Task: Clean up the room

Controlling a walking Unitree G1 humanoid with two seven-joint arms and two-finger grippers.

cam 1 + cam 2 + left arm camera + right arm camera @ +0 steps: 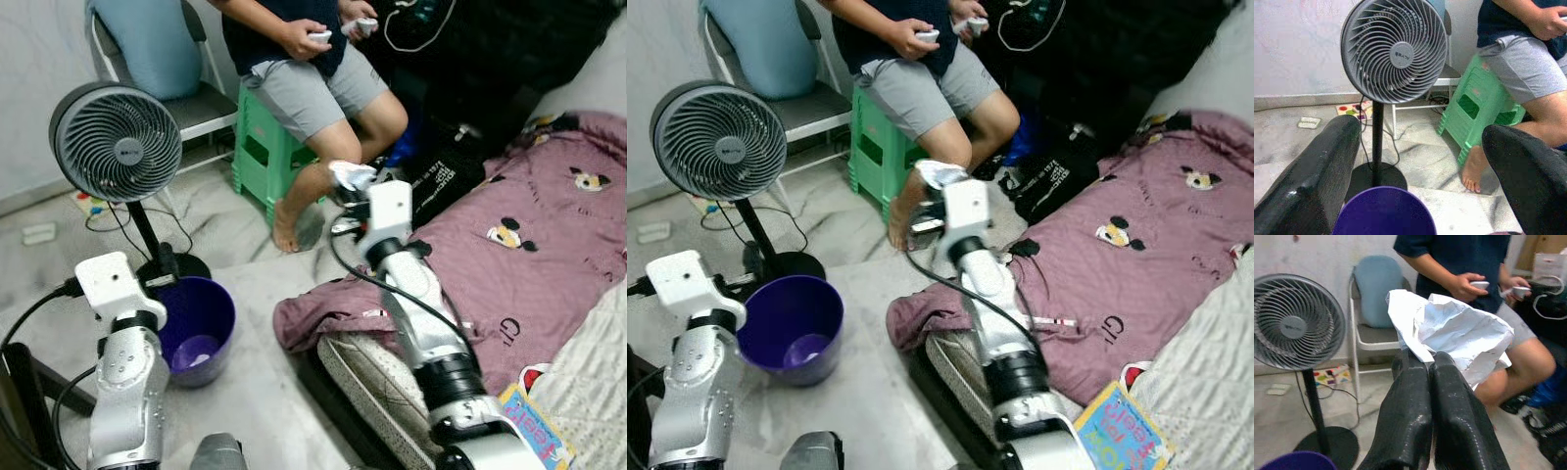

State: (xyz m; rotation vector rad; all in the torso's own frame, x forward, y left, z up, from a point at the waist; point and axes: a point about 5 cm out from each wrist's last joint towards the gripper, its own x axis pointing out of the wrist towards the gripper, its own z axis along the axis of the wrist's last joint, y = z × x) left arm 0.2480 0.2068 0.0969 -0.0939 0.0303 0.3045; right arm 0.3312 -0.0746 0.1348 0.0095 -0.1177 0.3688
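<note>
Right gripper is what I'm watching: its two black fingers are pressed together and pinch a crumpled sheet of white paper by one edge. In the head views I see that paper held up near the centre of the frame, in front of the shin of a person who sits on a green stool in the upper middle. That person holds a small white controller in each hand.

My left gripper has its fingers spread wide with nothing between them. Through the gap I see the rim of a purple bucket just below, and beyond it a grey fan on a black pole and round base. In the head views the bucket sits on the pale floor at lower left, right beside my left wrist, with the fan behind it at upper left. I can make out something pale at the bottom of the bucket but cannot tell what it is.

A chair with a light blue cushion stands in the upper left corner. To the right, a mauve blanket with cartoon mouse prints covers the mattress, and one corner hangs down toward the floor under my right arm. A colourful book lies at the lower right edge. A black bag with white lettering sits between the person's leg and the blanket
</note>
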